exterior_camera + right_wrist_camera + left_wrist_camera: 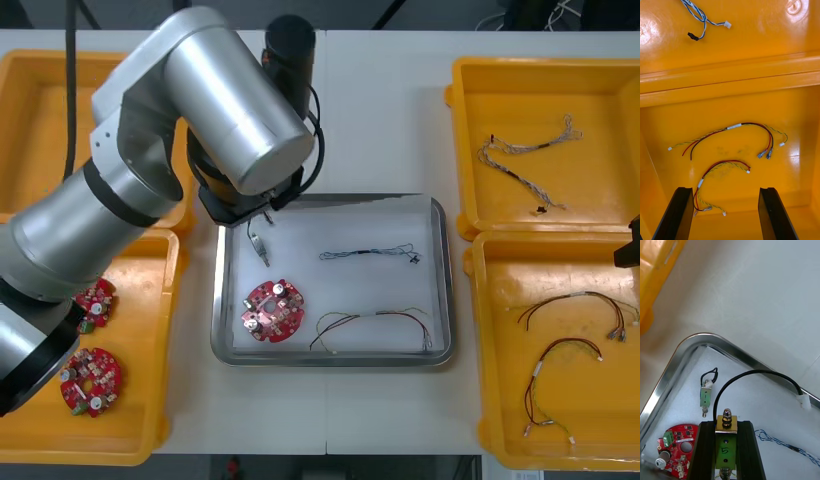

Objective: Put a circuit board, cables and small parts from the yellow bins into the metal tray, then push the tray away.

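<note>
Metal tray on the bench already holds a circuit board, a blue and white cable, a red and yellow cable and one small metal part; my left gripper, above its far corner, clamps a second part with a black lead; my right gripper hovers wide open over a yellow bin; dropping and pushing remain.

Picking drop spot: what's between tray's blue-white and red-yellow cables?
Front view: bare tray between blue-white cable and red-yellow cable. Left gripper holds small metal part above; right gripper over yellow bin.
</note>
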### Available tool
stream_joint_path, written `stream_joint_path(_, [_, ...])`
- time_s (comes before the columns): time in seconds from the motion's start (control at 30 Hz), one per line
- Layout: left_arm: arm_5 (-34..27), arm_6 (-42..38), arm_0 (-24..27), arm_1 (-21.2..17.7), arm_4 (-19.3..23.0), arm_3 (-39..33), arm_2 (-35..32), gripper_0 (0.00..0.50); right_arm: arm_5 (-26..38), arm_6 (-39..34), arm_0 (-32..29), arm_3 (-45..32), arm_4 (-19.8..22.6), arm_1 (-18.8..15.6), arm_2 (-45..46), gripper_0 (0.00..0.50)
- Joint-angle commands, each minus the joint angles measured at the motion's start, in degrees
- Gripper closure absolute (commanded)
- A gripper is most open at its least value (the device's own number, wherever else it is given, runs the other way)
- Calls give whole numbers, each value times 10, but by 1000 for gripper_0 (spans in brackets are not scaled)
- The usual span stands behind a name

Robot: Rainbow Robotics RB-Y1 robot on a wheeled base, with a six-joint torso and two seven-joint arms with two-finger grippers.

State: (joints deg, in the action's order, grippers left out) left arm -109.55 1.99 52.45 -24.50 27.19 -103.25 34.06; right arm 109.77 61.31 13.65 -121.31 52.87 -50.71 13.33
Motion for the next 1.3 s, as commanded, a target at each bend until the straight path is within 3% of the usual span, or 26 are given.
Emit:
stream_joint_path(0.03, [-5,-37,-30,28,-38,-13,37,500,2,-13,-6,-14,-1,3,17,0])
stream_joint_path(0.27, [20,-32,-54,42,-78,4,75,500,2,-13,-6,-14,-1,3,17,0])
stream_joint_path(0.5, [82,-23,-53,63,-108,75,88,500,2,-13,-6,-14,-1,3,17,0])
stream_joint_path(0.73, [134,-12,-45,77,-111,146,97,500,2,-13,-6,-14,-1,3,17,0])
stream_joint_path(0.97, [144,-8,-43,77,-108,157,113,495,2,-13,-6,-14,-1,3,17,0])
stream_joint_path(1.17, [144,-7,-43,77,-105,154,114,450,2,-13,-6,-14,-1,3,17,0])
stream_joint_path(1.3, [140,-6,-39,77,-105,149,113,340,2,-13,-6,-14,-1,3,17,0])
